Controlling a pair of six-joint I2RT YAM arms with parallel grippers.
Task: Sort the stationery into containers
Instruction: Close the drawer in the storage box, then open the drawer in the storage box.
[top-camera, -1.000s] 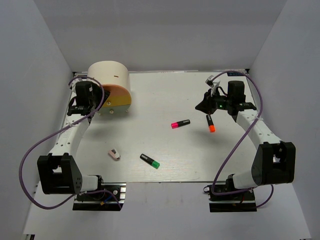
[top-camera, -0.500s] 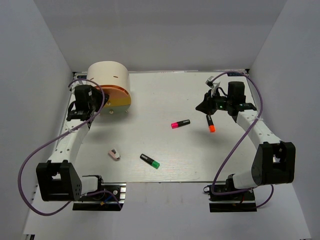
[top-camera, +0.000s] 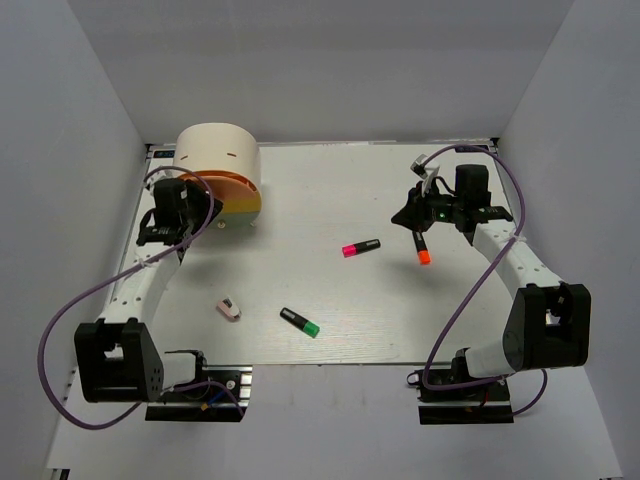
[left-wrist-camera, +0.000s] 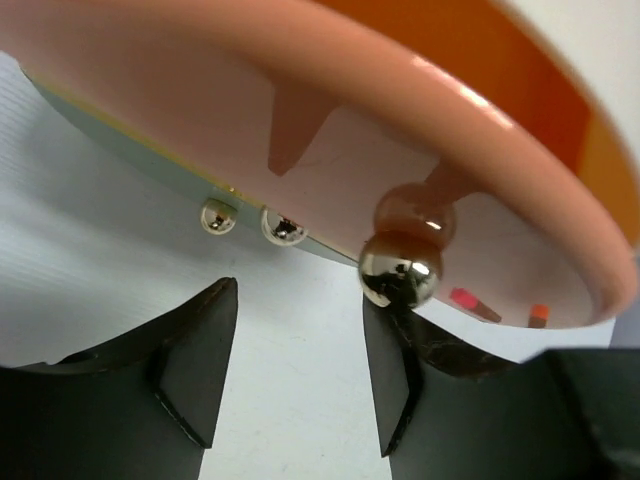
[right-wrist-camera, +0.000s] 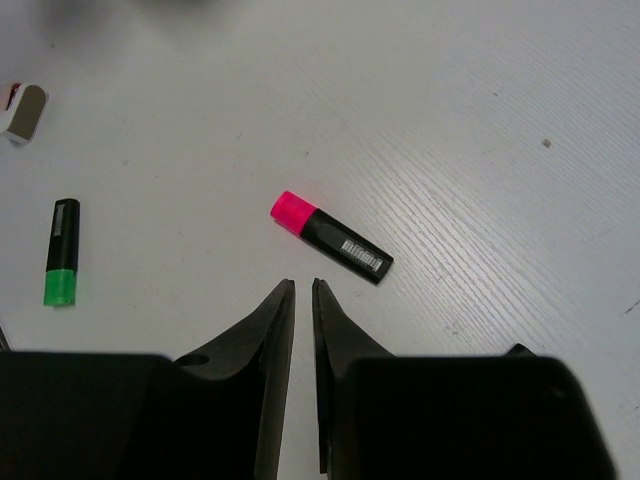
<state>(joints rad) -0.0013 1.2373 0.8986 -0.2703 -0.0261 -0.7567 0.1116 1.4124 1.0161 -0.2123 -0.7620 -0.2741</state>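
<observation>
Pale walls (top-camera: 330, 70) enclose a matte, finely ribbed desk (top-camera: 330, 200); the left claw (left-wrist-camera: 298, 292) gapes by a shiny round knob (left-wrist-camera: 400, 270), the right claw (right-wrist-camera: 303, 285) sits almost pressed together.

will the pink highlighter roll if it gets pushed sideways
The pink highlighter looks short and rigid, so it probably won't bend. Its body seems flattish, so it likely slides on the table rather than rolling far. Its smooth plastic might slip in a loose pinch.

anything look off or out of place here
Nothing damaged or spilled. The pink highlighter, orange highlighter, green highlighter and eraser lie scattered on the table, and the orange drawer juts out of the cream organizer.
</observation>
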